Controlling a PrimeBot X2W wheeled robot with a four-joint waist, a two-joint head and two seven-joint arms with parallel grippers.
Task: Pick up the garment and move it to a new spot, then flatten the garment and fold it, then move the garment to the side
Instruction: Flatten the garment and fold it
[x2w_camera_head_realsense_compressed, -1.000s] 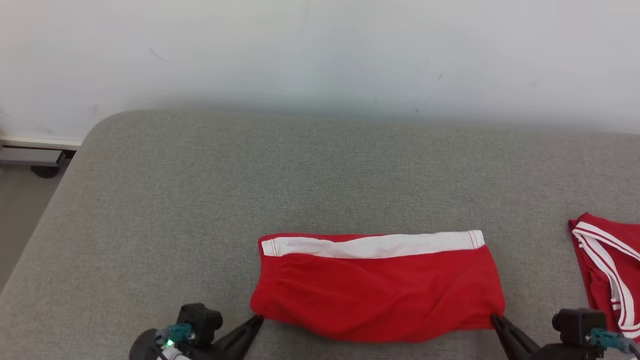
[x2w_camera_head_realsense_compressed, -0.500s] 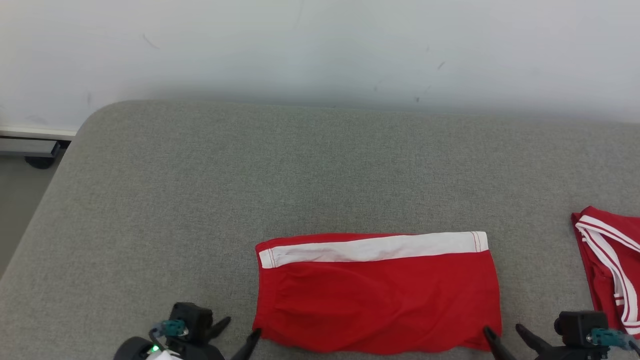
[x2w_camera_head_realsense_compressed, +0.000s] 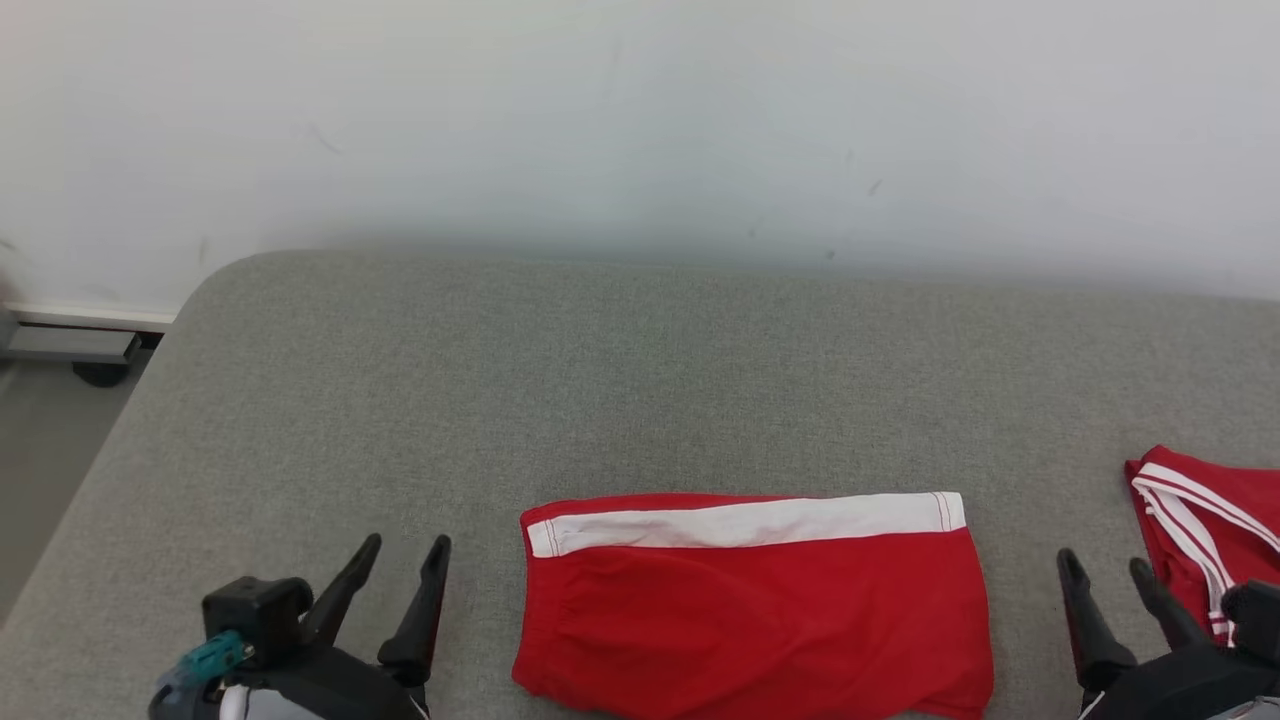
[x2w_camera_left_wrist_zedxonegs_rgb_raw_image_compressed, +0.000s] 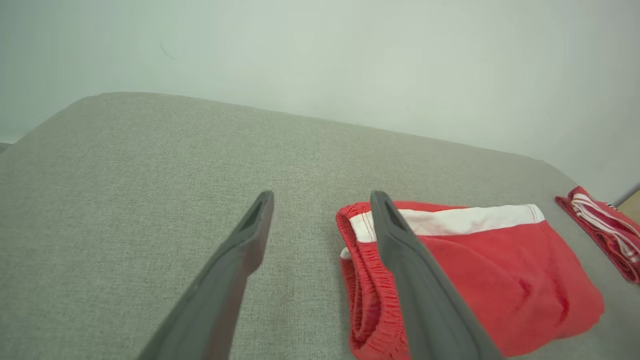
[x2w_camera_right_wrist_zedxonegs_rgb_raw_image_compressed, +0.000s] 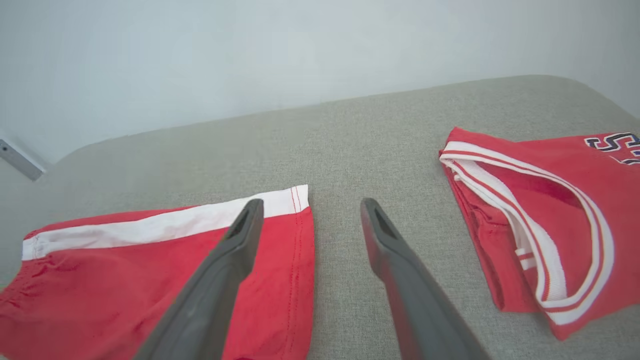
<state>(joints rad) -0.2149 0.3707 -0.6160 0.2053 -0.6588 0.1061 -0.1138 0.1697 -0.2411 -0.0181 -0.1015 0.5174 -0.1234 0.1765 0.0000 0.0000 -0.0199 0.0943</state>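
The folded red shorts (x2w_camera_head_realsense_compressed: 755, 610) lie flat on the grey cushion (x2w_camera_head_realsense_compressed: 640, 380), between my grippers. My left gripper (x2w_camera_head_realsense_compressed: 406, 547) and right gripper (x2w_camera_head_realsense_compressed: 1103, 560) stand spread wide and empty, just beside their ends. A red jersey (x2w_camera_head_realsense_compressed: 1195, 505) lies further right.

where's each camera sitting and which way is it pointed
Head view: on the head, facing forward and down across the grey padded surface to the wall; left gripper and right gripper show at the bottom corners.
Left wrist view: on the left wrist, looking along its two fingers at the red shorts' elastic end.
Right wrist view: on the right wrist, along its fingers, between shorts and red jersey.
All three share the shorts and jersey.
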